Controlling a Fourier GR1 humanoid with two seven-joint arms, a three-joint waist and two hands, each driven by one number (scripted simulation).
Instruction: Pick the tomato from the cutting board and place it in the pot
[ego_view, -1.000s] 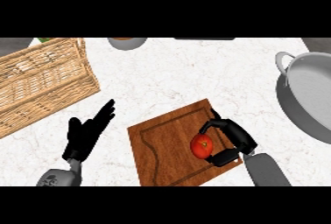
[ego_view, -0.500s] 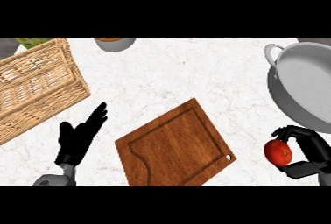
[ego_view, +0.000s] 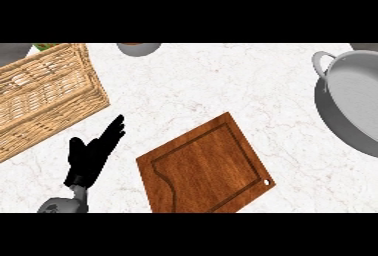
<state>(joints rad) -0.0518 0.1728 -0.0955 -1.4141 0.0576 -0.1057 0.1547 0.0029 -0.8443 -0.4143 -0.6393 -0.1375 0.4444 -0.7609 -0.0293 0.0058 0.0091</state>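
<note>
Where the white marbled surface (ego_view: 221, 85) fills the head view, a wooden cutting board (ego_view: 203, 167) lies turned on a diagonal in the lower middle, bare on top, with a groove running round inside its edge and a small hole near its right corner. The tomato shows nowhere in this view, so its place cannot be told. The right hand does not show either. The left hand (ego_view: 90, 156) rests at the lower left, just left of the board and apart from it, fingers straight and spread, pointing up and to the right, holding nothing; its grey forearm comes in from the lower edge. Above that hand a woven wicker basket (ego_view: 44, 100) sits at the left edge, tilted in the view. At the right edge stands the grey metal pot (ego_view: 354, 100), cut by the frame, its looped handle toward the upper left. A small bowl (ego_view: 138, 48) peeks in at the top edge
</note>
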